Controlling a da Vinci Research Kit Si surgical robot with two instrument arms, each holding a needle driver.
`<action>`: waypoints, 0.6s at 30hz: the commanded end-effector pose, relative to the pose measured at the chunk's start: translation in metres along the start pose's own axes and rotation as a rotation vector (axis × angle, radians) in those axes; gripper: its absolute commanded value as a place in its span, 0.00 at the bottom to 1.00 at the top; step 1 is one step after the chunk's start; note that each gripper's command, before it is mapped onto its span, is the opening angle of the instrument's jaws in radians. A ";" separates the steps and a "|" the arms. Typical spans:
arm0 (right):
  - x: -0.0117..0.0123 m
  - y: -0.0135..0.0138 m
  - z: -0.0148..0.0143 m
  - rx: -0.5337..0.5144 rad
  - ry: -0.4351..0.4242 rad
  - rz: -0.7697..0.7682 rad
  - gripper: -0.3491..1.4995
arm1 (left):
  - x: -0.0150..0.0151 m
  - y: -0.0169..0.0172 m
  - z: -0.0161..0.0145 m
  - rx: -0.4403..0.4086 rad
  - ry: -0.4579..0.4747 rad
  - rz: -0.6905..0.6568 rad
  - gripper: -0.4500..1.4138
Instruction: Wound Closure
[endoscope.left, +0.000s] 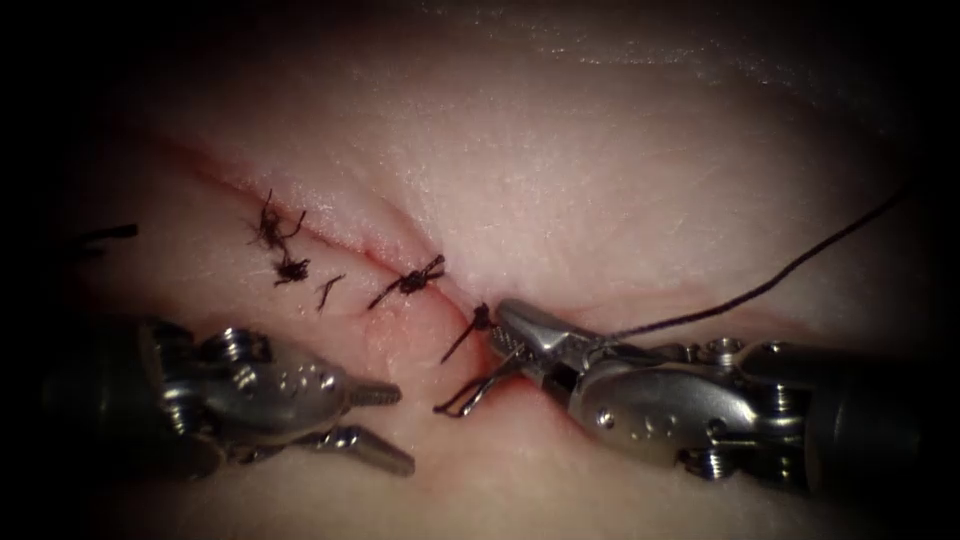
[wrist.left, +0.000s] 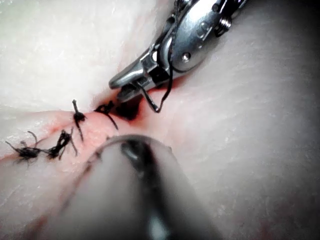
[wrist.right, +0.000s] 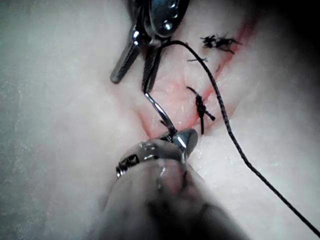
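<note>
My right tool (endoscope.left: 515, 335) grips the thin curved steel needle (endoscope.left: 478, 388) over the glistening tissue (endoscope.left: 600, 180), braided thread (endoscope.left: 770, 285) trailing; my left tool (endoscope.left: 385, 430) gapes empty.

Both tools' grippers, left (endoscope.left: 385, 428) and right (endoscope.left: 510, 335), are glossy metal; the tissue (endoscope.left: 600, 180) looks moist, the thread (endoscope.left: 760, 288) braided

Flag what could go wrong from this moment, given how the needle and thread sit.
1. The right tool grips the needle near one end, its free curve lying close over the tissue at the cut; it might scrape the surface.
2. The thread drapes over the right tool and could snag on its wrist.
3. The left tool, jaws open and holding nothing, sits near the needle's free end; they might collide.
</note>
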 end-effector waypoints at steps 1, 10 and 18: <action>0.0004 -0.0008 0.0007 0.009 0.007 -0.004 0.00 | 0.0000 0.0001 0.0008 -0.002 0.000 0.001 0.51; 0.0034 -0.0009 0.0027 0.033 0.060 0.016 0.00 | 0.0000 0.0001 0.0009 0.001 0.001 0.000 0.50; 0.0059 -0.0014 0.0050 0.044 0.080 0.019 0.00 | 0.0000 0.0001 0.0008 0.001 0.001 0.001 0.50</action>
